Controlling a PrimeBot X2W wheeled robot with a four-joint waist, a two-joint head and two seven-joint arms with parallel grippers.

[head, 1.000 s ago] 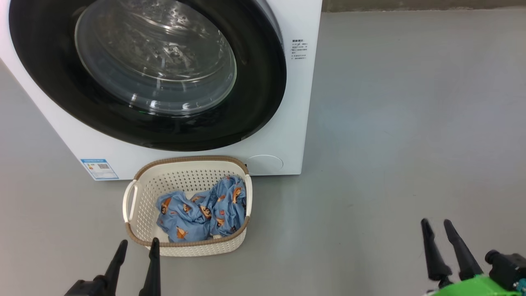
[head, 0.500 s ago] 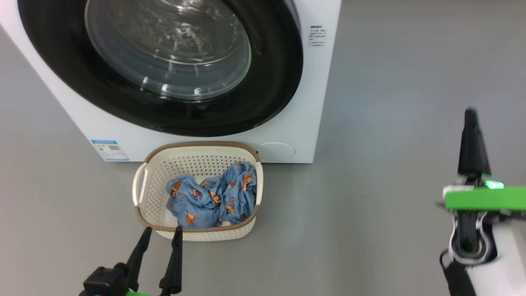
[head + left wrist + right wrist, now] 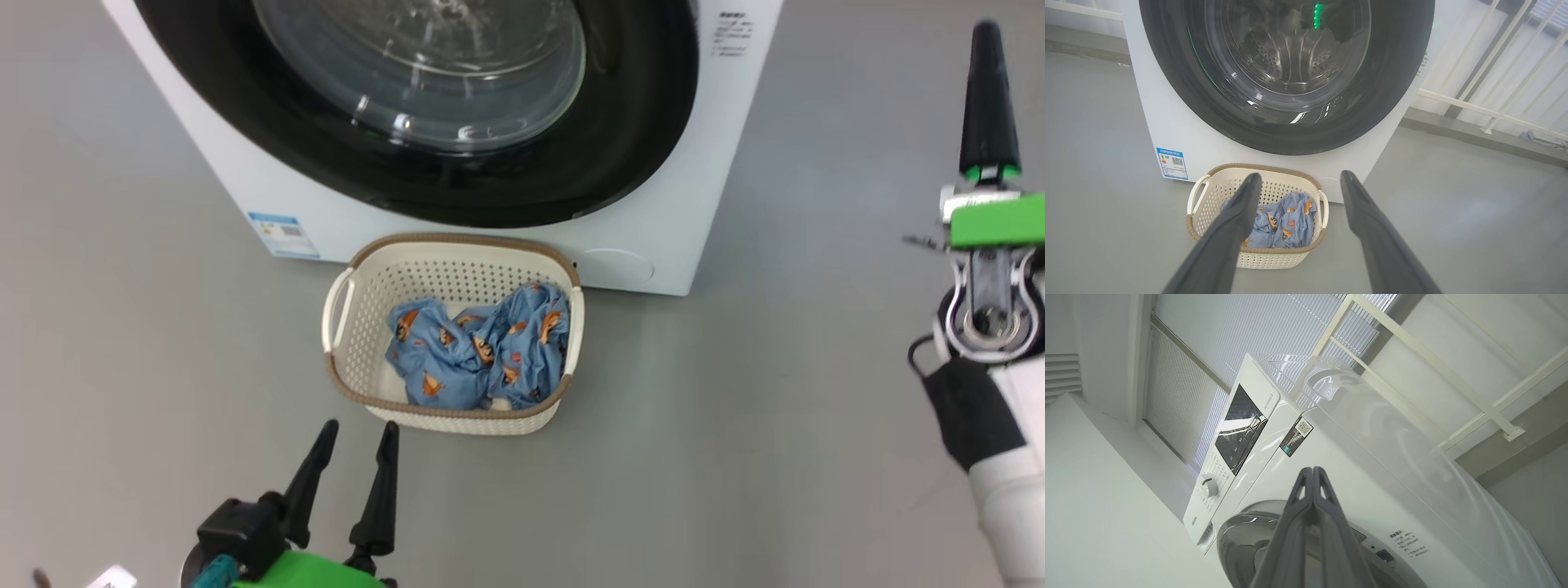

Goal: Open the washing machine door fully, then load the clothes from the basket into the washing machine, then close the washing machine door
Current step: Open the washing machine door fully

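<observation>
Currently the washing machine door (image 3: 424,82) sits flat against the front of the washing machine (image 3: 702,204). The basket (image 3: 457,420) stands on the grey floor (image 3: 775,408) just before the machine's bottom edge, below the door and right of the blue label (image 3: 282,234), with the clothes (image 3: 482,351) bunched toward its right half. Left hand (image 3: 359,429) hovers well above the floor, back from the basket's near rim, fingers spread wide, empty and apart from the basket; right hand (image 3: 987,37) is raised off to the machine's right, fingers pressed together on nothing, aimed at the machine's upper front in the right wrist view.
</observation>
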